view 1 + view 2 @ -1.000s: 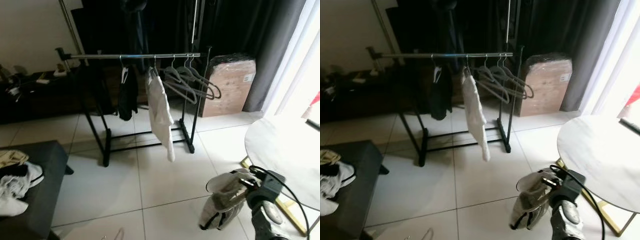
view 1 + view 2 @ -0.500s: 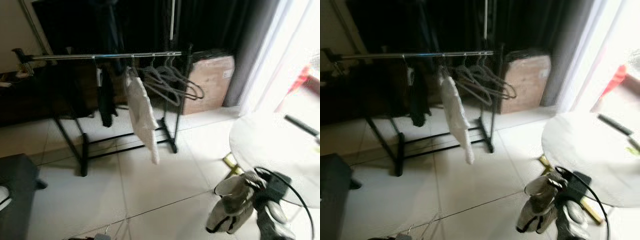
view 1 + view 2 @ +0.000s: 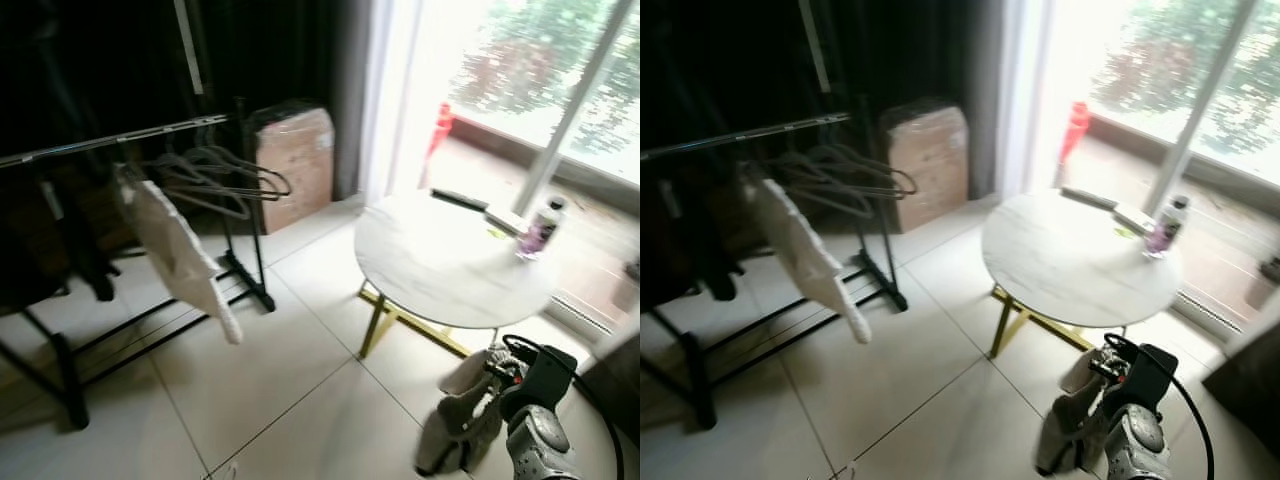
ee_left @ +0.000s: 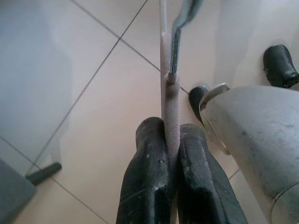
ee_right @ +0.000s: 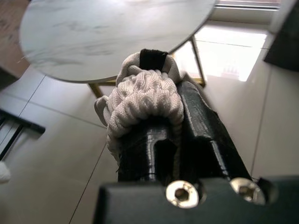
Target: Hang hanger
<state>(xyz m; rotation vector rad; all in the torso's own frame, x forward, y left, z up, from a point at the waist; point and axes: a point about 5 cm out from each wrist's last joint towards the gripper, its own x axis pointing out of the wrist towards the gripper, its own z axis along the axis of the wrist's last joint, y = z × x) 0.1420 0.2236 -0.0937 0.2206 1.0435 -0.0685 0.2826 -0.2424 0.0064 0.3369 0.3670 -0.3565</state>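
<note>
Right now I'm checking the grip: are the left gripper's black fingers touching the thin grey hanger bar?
Touching. The left wrist view shows the left gripper with both fingers pressed against the thin grey hanger bar, no gap.

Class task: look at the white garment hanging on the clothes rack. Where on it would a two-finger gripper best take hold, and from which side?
Grip the white garment at its free lower end, coming from the open tiled floor in front. It hangs slanted off the rail, its tip clear of the rack's frame; empty hangers crowd the rail beside its top.
</note>
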